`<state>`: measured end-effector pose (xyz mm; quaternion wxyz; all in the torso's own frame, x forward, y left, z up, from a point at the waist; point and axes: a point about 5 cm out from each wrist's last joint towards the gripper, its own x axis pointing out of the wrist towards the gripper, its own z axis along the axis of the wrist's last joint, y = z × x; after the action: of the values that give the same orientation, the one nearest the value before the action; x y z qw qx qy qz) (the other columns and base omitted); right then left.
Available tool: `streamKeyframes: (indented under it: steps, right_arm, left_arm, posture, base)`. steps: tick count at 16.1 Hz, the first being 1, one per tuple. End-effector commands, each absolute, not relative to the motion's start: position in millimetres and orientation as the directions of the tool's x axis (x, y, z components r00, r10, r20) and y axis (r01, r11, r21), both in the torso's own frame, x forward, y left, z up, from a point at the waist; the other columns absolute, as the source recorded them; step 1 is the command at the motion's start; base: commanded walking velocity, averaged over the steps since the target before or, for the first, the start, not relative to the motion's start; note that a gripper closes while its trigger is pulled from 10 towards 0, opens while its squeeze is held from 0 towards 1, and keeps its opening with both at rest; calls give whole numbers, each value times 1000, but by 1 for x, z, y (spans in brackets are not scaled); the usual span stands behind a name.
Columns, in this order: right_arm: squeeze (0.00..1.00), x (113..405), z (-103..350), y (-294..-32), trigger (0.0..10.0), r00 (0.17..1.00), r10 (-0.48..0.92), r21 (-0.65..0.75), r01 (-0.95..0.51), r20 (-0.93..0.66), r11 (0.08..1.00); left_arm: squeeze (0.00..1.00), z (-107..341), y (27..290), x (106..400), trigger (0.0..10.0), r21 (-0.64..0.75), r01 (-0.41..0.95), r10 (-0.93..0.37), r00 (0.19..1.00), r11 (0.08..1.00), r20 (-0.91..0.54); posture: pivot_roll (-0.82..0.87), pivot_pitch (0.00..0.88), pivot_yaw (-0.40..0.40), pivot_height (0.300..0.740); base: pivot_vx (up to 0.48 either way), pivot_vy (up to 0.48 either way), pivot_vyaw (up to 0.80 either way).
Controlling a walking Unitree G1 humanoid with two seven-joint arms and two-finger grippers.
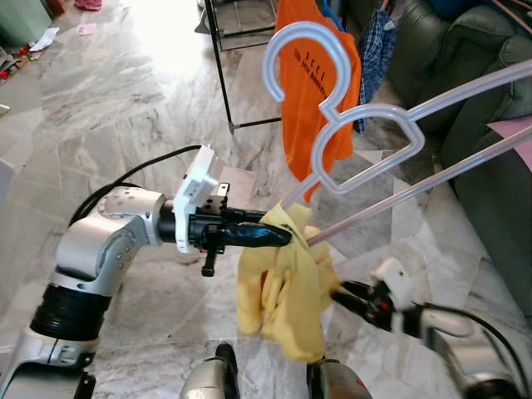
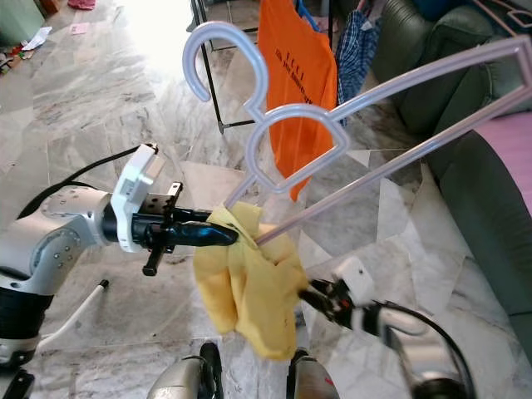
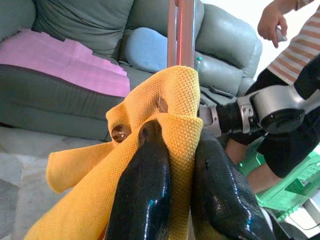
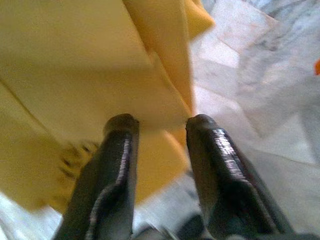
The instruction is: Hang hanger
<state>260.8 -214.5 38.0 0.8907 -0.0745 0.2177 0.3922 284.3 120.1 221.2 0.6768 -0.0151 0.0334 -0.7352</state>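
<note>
A pale translucent plastic hanger (image 1: 376, 116) is held up in the air, its hook (image 1: 287, 46) pointing up and left. A yellow garment (image 1: 283, 287) hangs from its lower end. My left gripper (image 1: 285, 235) reaches in from the left and is shut on the yellow cloth (image 3: 150, 115) where it wraps the hanger's end. The hanger's bar (image 3: 182, 30) rises just behind the fingers. My right gripper (image 1: 337, 291) sits low on the right with its fingers open (image 4: 160, 125) at the garment's lower edge (image 4: 100, 60); I cannot tell if they touch it.
A black clothes rack (image 1: 220, 58) stands ahead with an orange shirt (image 1: 320, 83) and a blue checked garment (image 1: 378, 41). A dark green sofa (image 1: 490, 174) with a pink cloth (image 1: 519, 137) runs along the right. A person in a striped sleeve (image 3: 297, 45) stands by a green stool (image 3: 295, 185).
</note>
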Motion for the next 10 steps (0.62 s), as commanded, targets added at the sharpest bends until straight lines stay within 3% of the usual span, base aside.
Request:
streamKeyframes:
  steps: [1,5,9,10]
  right_arm:
    - [1000,257,38,-218,10000,571,669,-7,-763,-476,647]
    - [1000,268,63,-237,10000,607,638,-127,-764,-474,632]
    - [1000,282,76,-232,10000,598,676,-145,-785,-431,603]
    - [894,289,76,-225,10000,582,695,-131,-798,-423,588]
  left_arm:
    - [0,227,121,280,10000,-42,992,-993,-118,-118,-17]
    - [0,219,121,280,10000,-77,988,-990,-139,-136,-36]
    - [0,211,119,275,10000,-112,980,-984,-171,-165,-47]
    - [0,218,116,273,10000,-101,978,-982,-186,-182,-33]
  posture:
    - [-128,275,78,740]
    - [-137,279,83,740]
    - [-139,288,86,740]
    - [-129,289,89,740]
  base:
    - [0,0,0]
    - [0,0,0]
    - [0,0,0]
    - [0,0,0]
